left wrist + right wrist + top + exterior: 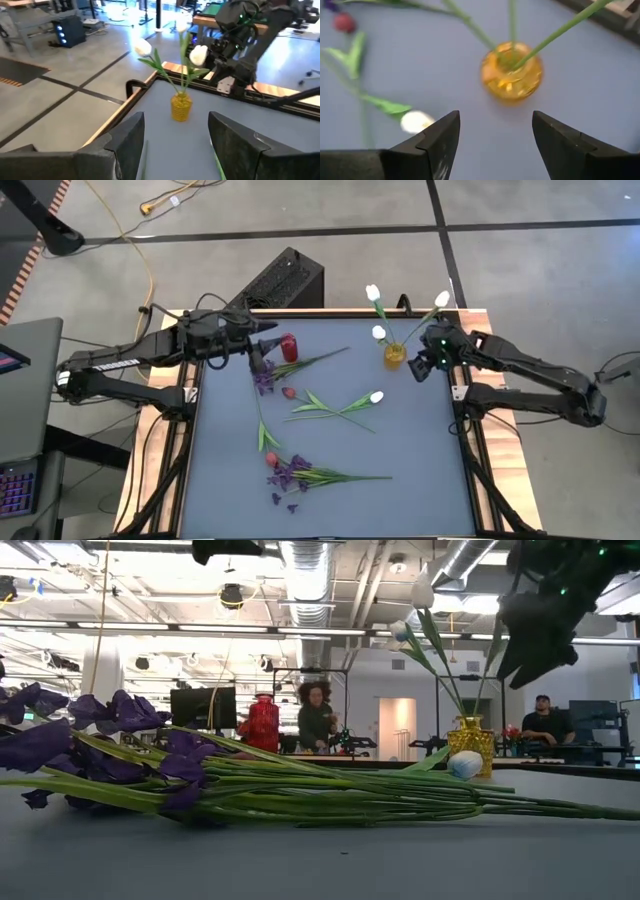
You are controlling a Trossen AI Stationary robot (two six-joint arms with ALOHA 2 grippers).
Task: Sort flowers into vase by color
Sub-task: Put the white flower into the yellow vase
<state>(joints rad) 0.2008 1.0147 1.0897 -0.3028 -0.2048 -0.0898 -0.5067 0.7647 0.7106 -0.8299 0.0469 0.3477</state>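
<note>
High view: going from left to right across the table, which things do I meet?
Left hand → red vase → white tulip lying flat → yellow vase → right hand.

yellow vase (181, 106) | white tulips (198, 55) inside | table (280, 131)

Two arms — dark, near-black, jointed segments, matte housings. Left arm (130, 365): black cable bundle looped over wrist, pale lettering strip along forearm link. Right arm (530, 375): small green indicator lights near wrist, white square patch near base mount. Left gripper (175, 142): two broad flat black fingers, angular bevelled edges. Right gripper (492, 145): same build — wedge-shaped black fingers, smooth inner faces.
</note>
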